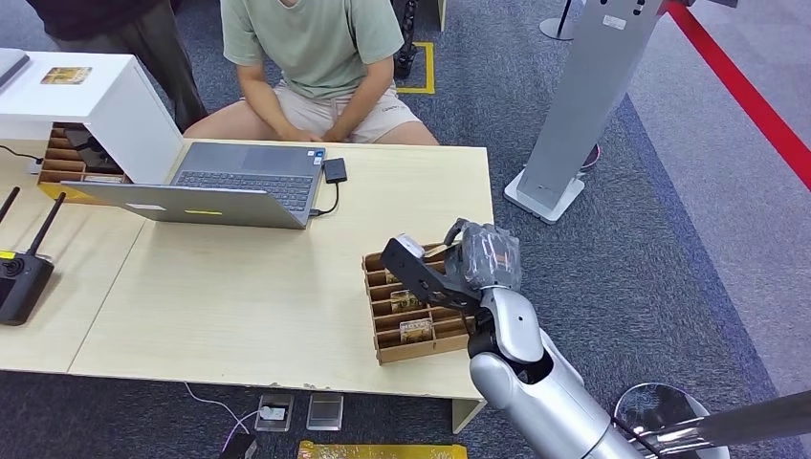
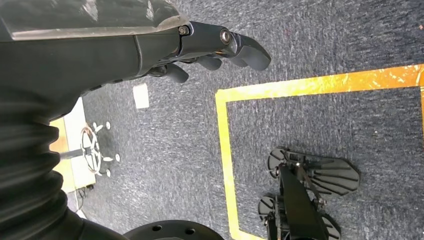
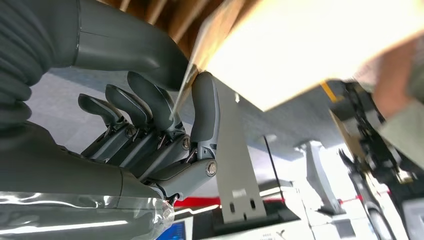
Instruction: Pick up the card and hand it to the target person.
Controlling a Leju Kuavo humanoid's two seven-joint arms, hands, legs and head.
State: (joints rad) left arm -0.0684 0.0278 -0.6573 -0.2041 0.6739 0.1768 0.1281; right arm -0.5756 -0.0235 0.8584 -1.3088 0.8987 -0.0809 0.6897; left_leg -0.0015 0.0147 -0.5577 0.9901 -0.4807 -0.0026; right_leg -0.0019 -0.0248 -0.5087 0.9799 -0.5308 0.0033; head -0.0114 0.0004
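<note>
- The right hand [image 1: 457, 260] is seen over the wooden card box [image 1: 413, 321], which stands at the right front corner of the light wooden table [image 1: 239, 296].
- In the right wrist view a thin card [image 3: 186, 86] is pinched between the thick thumb and one dark finger [image 3: 204, 107] of the right hand [image 3: 150, 135]; the other fingers are curled beside it.
- In the head view the held card is partly hidden by the hand, so its exact height above the box cannot be told.
- Other cards [image 1: 415, 328] are seen standing in the compartments of the card box.
- The left hand [image 2: 210, 50] is seen hanging over the grey carpet floor [image 2: 165, 150], near a yellow tape line [image 2: 225, 150]. Its fingers are stretched out and nothing is held in them.
- An open grey laptop [image 1: 225, 184] is placed on the table, far from the card box, toward the back left. A small black adapter [image 1: 335, 170] lies just beside the laptop.
- A person in a green shirt [image 1: 316, 43] is seated behind the table, beyond the laptop.
- A black remote controller [image 1: 21, 277] with two antennas is lying well to the left of the card box.
- A white stand [image 1: 96, 96] is placed just left of the laptop.
</note>
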